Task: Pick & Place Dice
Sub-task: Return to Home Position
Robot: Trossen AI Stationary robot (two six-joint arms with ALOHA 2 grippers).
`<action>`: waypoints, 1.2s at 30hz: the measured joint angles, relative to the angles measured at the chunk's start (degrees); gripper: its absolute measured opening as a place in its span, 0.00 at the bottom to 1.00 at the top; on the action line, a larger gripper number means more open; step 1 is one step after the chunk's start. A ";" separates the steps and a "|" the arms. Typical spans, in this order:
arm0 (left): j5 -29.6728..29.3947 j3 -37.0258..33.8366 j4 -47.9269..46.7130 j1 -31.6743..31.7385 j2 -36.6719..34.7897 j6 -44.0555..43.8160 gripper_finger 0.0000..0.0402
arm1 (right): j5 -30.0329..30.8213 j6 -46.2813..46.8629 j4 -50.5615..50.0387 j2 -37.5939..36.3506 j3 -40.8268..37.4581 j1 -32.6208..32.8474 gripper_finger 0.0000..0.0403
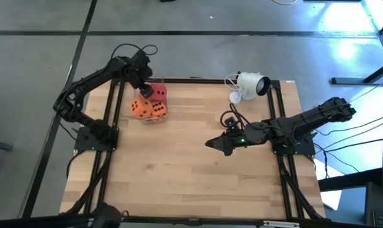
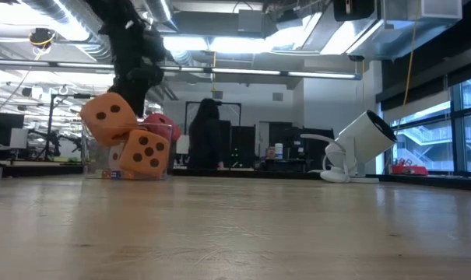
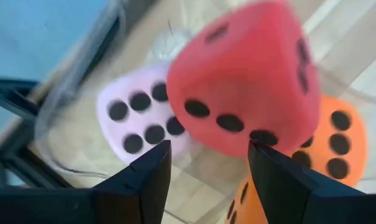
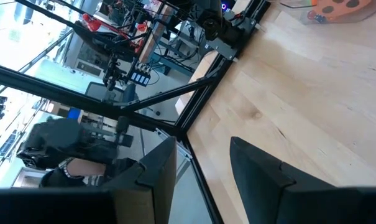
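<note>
Four dice sit piled in a clear container (image 2: 95,159) at the table's far left. The red die (image 3: 243,74) is on top, the pale pink die (image 3: 141,118) and two orange dice (image 3: 337,146) (image 1: 140,108) under and beside it. In the low view one orange die (image 2: 108,117) leans tilted on the other (image 2: 145,152), with the red die (image 2: 161,124) behind them. My left gripper (image 3: 209,158) (image 1: 144,88) hovers open just above the pile, its fingers either side of the red die's lower edge. My right gripper (image 1: 215,144) waits open, high over the table's middle right.
A white camera (image 1: 249,85) on a stand sits at the table's far right edge, with a cable beside it. Bare wood (image 1: 178,164) spans the middle and near side. A person (image 2: 206,140) stands in the room beyond the table.
</note>
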 joint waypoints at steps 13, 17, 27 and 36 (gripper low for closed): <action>15.71 15.40 -4.08 -0.01 -8.94 -7.41 0.50 | 1.97 -6.51 -4.06 -5.24 0.00 -1.43 0.37; 21.26 15.44 0.80 -2.12 -18.08 -13.28 0.48 | 1.99 -9.98 -10.03 -10.19 0.00 -3.81 0.37; 17.64 -1.79 22.30 -18.32 -41.66 -29.74 0.43 | 6.93 -16.91 -29.83 -20.68 0.00 -12.08 0.37; 8.61 -23.55 37.74 -32.70 -56.18 -37.04 0.42 | 4.27 -23.56 -40.73 -22.21 0.00 -21.50 0.37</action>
